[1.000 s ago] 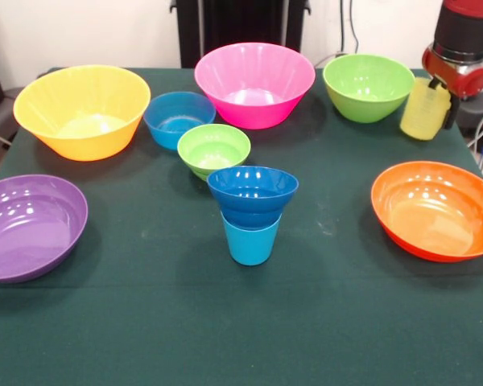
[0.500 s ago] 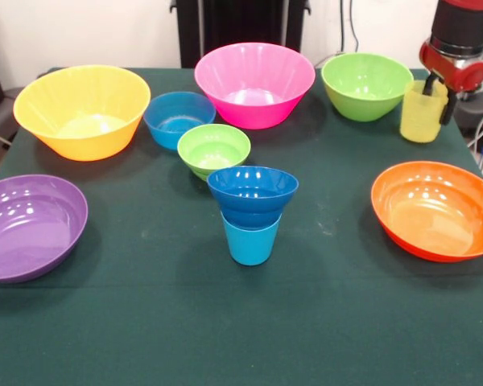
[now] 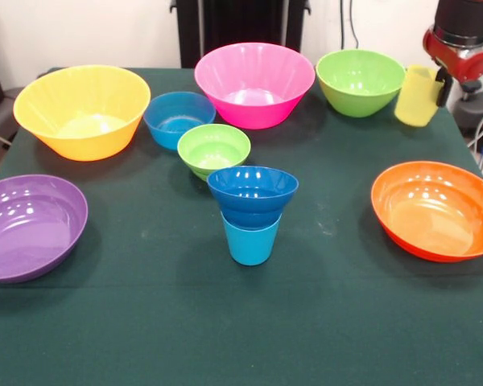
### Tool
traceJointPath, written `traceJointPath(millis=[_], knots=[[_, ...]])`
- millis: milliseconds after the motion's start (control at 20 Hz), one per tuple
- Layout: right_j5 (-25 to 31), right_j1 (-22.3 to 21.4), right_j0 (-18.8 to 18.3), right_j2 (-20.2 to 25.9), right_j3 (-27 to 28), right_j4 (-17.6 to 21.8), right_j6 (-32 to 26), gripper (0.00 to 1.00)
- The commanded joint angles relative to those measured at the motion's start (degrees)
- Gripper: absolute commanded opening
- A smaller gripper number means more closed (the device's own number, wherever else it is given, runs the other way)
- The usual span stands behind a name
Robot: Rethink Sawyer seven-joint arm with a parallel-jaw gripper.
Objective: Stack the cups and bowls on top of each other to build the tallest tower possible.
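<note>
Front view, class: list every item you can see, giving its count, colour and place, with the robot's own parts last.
Large bowls: five; yellow-orange far left, pink far centre, green far right, purple at the near left edge, orange at the right edge.
Small bowls: three; light blue between yellow-orange and pink, lime green just in front of it, dark blue seated on the blue cup.
Cups: two; light blue upright at centre under the dark blue bowl, yellow tilted, held right of the green bowl.
Table: one, dark green cloth.
Robot arm: one, red and black, top right.
Gripper: one, closed on the yellow cup.
</note>
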State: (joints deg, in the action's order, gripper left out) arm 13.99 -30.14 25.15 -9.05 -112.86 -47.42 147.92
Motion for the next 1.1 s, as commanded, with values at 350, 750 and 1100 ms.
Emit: traceJointPath(millis=[350, 750, 1100], knots=[[0.6, -0.6, -9.4, 5.8, -0.5, 5.2, 1.4, 0.0], [9.7, -7.7, -12.6, 1.8, 2.3, 9.8, 1.1, 0.0], [25.3, -15.8, -14.9, -0.6, 9.9, 15.4, 3.4, 0.0]])
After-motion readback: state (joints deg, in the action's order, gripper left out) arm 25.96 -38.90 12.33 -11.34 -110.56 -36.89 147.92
